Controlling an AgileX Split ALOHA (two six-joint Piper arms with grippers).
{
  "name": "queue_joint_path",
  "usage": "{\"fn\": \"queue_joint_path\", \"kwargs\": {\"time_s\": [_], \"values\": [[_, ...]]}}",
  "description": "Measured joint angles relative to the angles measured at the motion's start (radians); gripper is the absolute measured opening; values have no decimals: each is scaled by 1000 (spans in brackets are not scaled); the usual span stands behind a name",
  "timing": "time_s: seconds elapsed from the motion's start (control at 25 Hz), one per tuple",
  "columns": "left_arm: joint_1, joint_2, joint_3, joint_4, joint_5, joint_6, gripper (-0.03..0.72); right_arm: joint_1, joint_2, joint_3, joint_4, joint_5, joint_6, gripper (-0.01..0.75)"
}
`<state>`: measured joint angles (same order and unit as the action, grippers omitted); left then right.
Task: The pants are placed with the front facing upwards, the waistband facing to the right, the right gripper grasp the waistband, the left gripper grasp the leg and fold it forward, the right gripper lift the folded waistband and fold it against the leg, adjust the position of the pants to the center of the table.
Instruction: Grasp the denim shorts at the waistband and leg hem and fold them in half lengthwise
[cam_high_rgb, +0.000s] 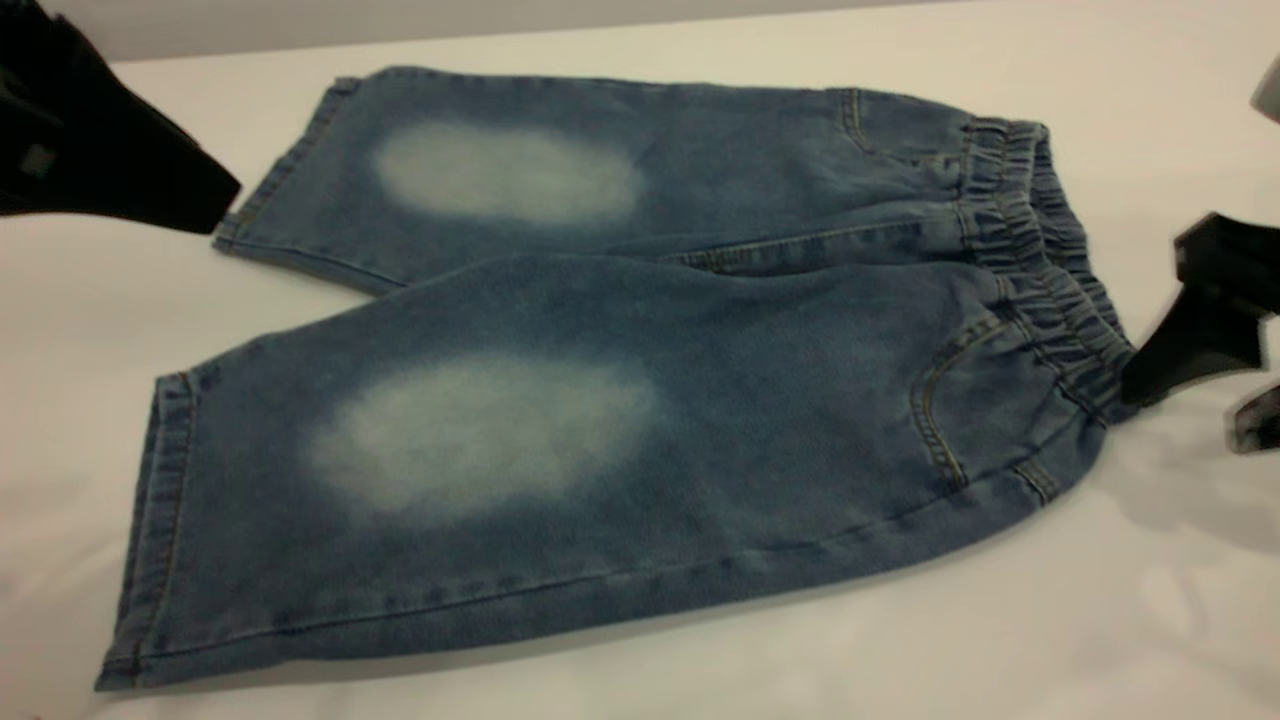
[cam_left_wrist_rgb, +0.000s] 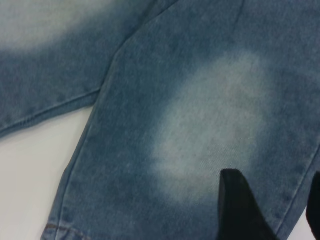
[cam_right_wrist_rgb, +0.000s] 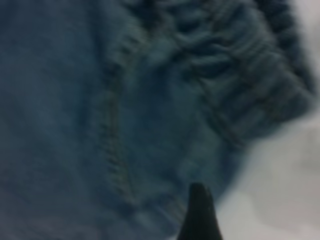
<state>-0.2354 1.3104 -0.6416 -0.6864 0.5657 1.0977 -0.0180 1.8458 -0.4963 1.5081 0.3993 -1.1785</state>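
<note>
The blue denim pants (cam_high_rgb: 620, 400) lie flat on the white table (cam_high_rgb: 1000, 620), front up, each leg with a pale faded oval. The ruched waistband (cam_high_rgb: 1040, 270) points right. My left gripper (cam_high_rgb: 215, 200) hovers at the far leg's hem; in the left wrist view it (cam_left_wrist_rgb: 275, 210) is open, with denim and the side seam showing between its black fingers (cam_left_wrist_rgb: 235, 205). My right gripper (cam_high_rgb: 1190, 405) is open just off the waistband's near end, one finger close to the band and holding nothing. The right wrist view shows one fingertip (cam_right_wrist_rgb: 200, 215) beside the gathered waistband (cam_right_wrist_rgb: 240, 75) and pocket stitching.
Bare white table (cam_high_rgb: 620, 30) surrounds the pants on all sides, widest in front and to the right. A strip of grey wall runs along the back edge. A small pale object (cam_high_rgb: 1268, 95) pokes in at the right edge.
</note>
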Motion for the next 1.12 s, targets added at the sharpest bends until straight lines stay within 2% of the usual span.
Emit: {"fn": "queue_joint_path", "kwargs": {"time_s": [0.16,0.36,0.56,1.12], "values": [[0,0,0,-1,0,-1,314,-33,55,-1,183,79,-209,465],[0,0,0,-1,-1,-2,314,-60,108,-1,237,150,-335,465],[0,-1,0,-1,-3,-2,314,-63,130,-1,237,108,-361,465],[0,-1,0,-1,-6,-2,314,-63,204,-83,239,115,-307,463]]}}
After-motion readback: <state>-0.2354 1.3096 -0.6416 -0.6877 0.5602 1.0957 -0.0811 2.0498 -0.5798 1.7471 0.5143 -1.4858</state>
